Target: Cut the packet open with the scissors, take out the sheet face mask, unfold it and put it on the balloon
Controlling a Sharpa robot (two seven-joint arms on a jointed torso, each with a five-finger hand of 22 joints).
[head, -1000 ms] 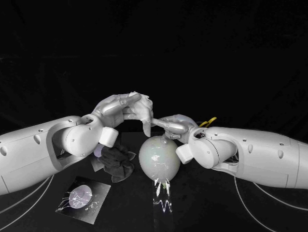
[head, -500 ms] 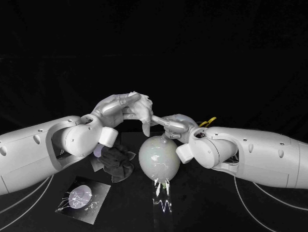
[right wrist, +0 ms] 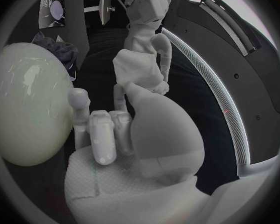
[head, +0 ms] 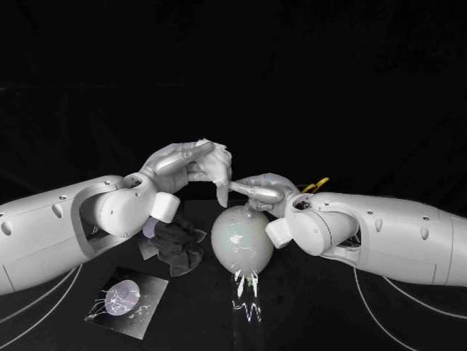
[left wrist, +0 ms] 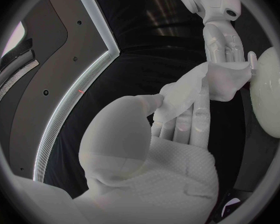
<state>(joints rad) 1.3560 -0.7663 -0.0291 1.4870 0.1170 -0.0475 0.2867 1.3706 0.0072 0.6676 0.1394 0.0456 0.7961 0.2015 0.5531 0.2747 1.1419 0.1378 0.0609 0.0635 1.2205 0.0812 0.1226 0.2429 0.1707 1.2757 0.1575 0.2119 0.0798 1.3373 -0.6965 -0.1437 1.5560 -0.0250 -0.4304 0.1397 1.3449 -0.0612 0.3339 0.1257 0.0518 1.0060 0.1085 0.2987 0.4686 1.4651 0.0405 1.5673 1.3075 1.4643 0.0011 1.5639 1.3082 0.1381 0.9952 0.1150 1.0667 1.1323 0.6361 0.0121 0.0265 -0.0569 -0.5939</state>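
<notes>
packet (head: 126, 294): nearest, flat on the surface (head: 318, 329), well apart from both hands. Cannot tell where it is cut; judged empty, since the mask is out.
dark wad (head: 176, 246): crumpled, between the packet and the balloon, under the left arm. Cannot tell what it is.
balloon (head: 242, 238): pale, lying on the surface just below both hands, bare, no mask on it.
right hand (head: 263, 191): directly above the balloon's far end, one fingertip at the balloon's skin. Its fingers reach up to the mask's lower edge; cannot tell if they pinch it.
left hand (head: 186, 164): raised just beyond, fingers (left wrist: 190, 119) closed narrow on the mask.
sheet face mask (left wrist: 199, 87): white, bunched and partly folded, held in the air between the hands, next to the balloon.
scissors (head: 316, 184): yellow handles behind the right wrist, farthest back, not in use.
step: unfolding, judged about two-thirds through the task.
next: needs a second sure grip on a free edge, then the hands pulled apart to spread the sheet before draping it on the balloon.
risk: the damp sheet may cling to itself, and the balloon may roll.
</notes>
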